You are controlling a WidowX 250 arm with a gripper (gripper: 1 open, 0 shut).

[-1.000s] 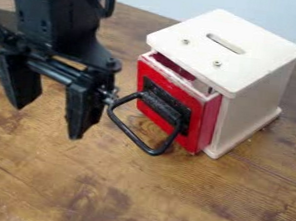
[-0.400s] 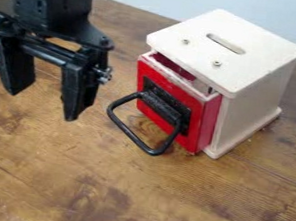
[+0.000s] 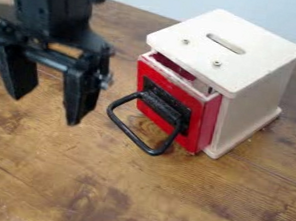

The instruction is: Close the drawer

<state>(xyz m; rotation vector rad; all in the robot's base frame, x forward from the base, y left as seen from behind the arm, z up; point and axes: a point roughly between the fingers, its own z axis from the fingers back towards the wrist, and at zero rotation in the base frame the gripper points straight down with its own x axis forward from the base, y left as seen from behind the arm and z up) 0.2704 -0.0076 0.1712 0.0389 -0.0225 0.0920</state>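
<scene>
The drawer [image 3: 175, 108] has a red front and a large black looped bar handle [image 3: 138, 125] that sticks out from that front. It sits in a small pale wooden box [image 3: 243, 81] and sticks out slightly on its left side. My gripper [image 3: 46, 91] is black, open and empty, with fingers [image 3: 77, 96] pointing down. It hangs to the left of the handle, a little apart from it.
The box has a slot in its pale wooden top [image 3: 230, 41]. Everything stands on a brown wooden table [image 3: 128, 191]. A pale wall or edge shows at the far back.
My gripper has moved left and slightly up, away from the handle. The drawer and box have not moved.
</scene>
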